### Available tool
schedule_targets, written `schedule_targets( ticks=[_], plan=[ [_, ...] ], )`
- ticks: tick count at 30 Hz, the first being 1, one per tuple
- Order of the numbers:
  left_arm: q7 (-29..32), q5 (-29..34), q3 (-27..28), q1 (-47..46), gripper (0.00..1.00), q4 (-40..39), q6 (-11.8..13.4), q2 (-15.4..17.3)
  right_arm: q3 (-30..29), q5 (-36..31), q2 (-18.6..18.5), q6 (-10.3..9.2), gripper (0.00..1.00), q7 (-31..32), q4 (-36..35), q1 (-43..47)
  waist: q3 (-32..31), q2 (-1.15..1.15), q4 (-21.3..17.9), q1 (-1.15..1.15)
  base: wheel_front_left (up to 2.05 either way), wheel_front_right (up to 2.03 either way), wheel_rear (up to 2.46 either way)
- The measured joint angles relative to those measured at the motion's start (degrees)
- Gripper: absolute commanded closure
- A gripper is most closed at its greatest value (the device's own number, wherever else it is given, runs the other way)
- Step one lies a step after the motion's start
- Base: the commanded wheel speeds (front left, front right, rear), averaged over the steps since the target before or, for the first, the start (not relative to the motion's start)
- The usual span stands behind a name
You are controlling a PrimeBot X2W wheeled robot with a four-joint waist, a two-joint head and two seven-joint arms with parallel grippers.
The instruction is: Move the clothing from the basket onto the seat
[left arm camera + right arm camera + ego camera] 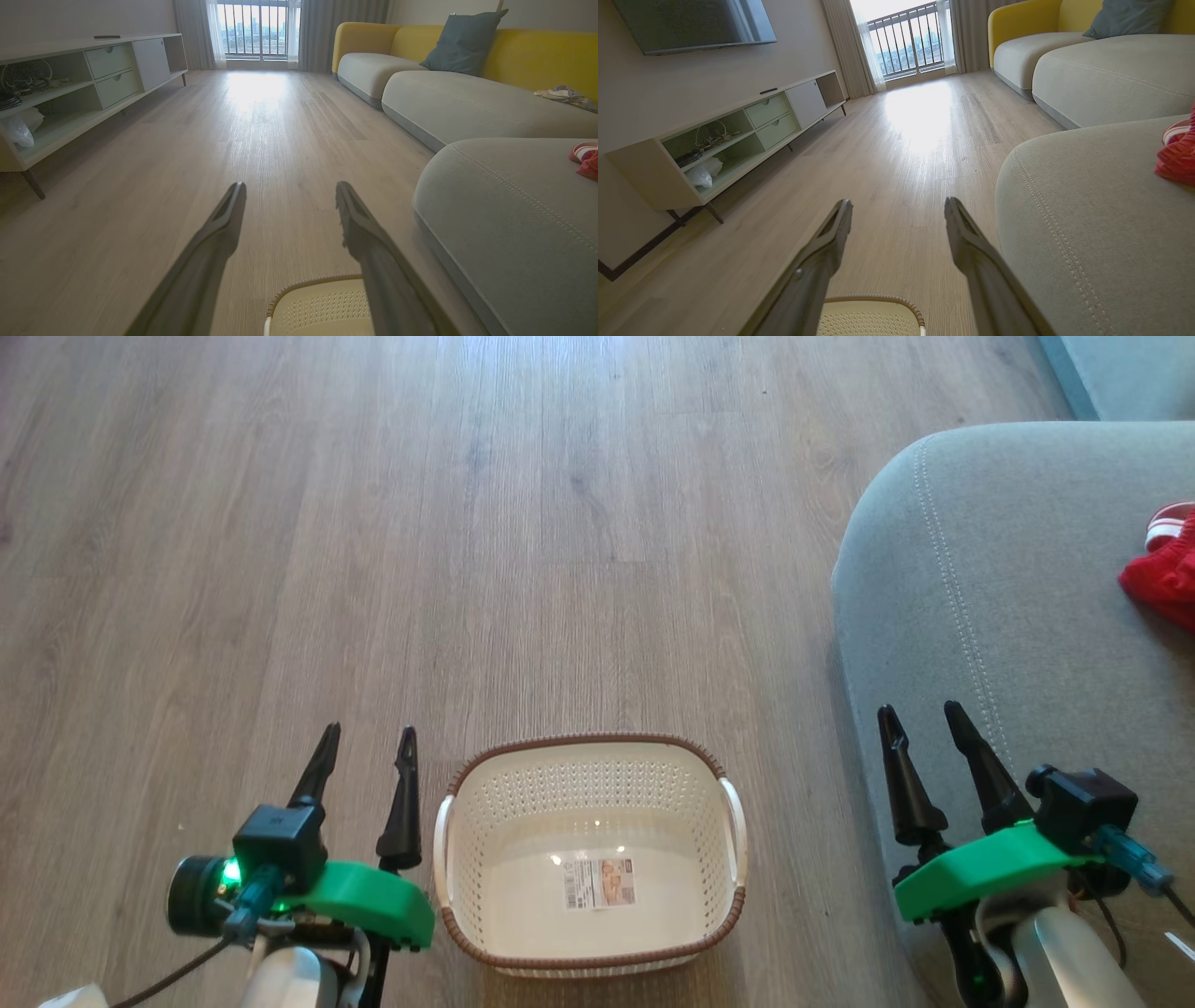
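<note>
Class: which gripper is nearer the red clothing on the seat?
Right. The right gripper is at the edge of the seat, short of the clothing; the left gripper is across the basket, over the floor.

Floor (261, 140): light wood boards with a sunny patch
Window (254, 28): bright, with bars
Cabinet (93, 79): long, low, by wall

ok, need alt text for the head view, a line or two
A cream basket, empty apart from a paper label, sits on a wood floor between the open left gripper and the open right gripper. Red clothing lies on the grey-green seat at the right edge.
</note>
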Motion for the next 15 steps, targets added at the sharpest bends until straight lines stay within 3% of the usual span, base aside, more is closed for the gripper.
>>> schedule_targets(
  ticks=[15],
  plan=[
    [0.0,-4.12,0.14,0.57,0.0,0.71,-2.64,0.01,-0.18,-0.12,0.05,0.0,0.0,0.0,0.09,0.0,0.12,0.0,-0.91,0.0,0.0,0.0,0.0]
  ],
)
